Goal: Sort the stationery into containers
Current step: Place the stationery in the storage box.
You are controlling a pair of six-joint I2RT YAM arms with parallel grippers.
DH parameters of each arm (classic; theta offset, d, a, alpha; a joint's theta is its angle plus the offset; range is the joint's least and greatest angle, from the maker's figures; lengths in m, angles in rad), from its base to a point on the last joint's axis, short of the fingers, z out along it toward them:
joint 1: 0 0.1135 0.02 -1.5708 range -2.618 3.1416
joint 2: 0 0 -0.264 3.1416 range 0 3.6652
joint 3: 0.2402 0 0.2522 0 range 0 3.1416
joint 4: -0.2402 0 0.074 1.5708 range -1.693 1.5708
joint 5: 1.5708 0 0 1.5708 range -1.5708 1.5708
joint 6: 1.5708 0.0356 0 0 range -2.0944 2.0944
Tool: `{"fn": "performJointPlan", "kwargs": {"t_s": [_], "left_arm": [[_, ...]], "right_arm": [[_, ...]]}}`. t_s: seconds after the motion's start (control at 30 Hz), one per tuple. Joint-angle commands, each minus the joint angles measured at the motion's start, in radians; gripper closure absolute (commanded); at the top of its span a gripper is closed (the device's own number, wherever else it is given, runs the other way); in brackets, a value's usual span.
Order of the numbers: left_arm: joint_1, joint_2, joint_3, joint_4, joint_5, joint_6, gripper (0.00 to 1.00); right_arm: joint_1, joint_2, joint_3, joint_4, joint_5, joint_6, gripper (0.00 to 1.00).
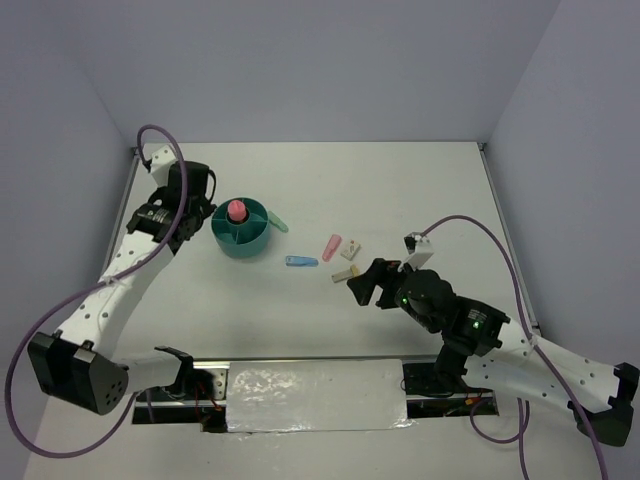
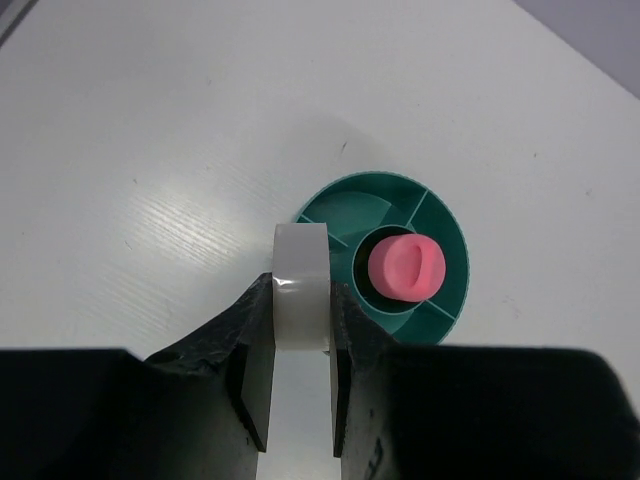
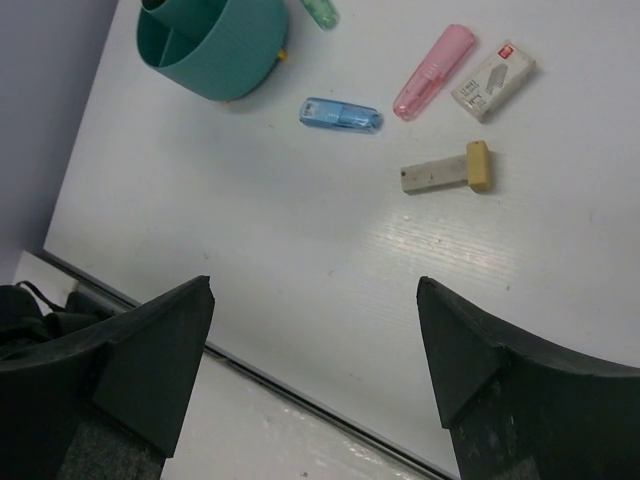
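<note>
My left gripper [image 2: 302, 289] is shut on the clear tape ring [image 2: 301, 255], held on edge just above the left rim of the teal organiser [image 2: 345, 208]. A pink glue stick [image 2: 405, 268] stands in its central cup. In the top view the left gripper [image 1: 205, 207] hangs beside the organiser [image 1: 241, 243]. On the table lie a green piece [image 1: 277, 221], a blue piece [image 1: 301, 262], a pink piece [image 1: 331, 246], a white block [image 1: 351, 249] and a beige piece [image 1: 344, 272]. My right gripper [image 3: 315, 288] is open and holds nothing, short of the beige piece [image 3: 445, 172].
The table's metal front edge [image 3: 300, 385] runs just below the right gripper. Grey walls close the table at the back and both sides. The right arm's purple cable [image 1: 490, 235] loops over the table's right side.
</note>
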Motion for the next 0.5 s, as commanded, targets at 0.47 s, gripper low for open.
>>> {"fn": "performJointPlan", "kwargs": {"t_s": [0.47], "left_arm": [[0.015, 0.087, -0.113, 0.196, 0.099, -0.068, 0.93]], "right_arm": [[0.006, -0.017, -0.043, -0.013, 0.022, -0.068, 0.09]]}}
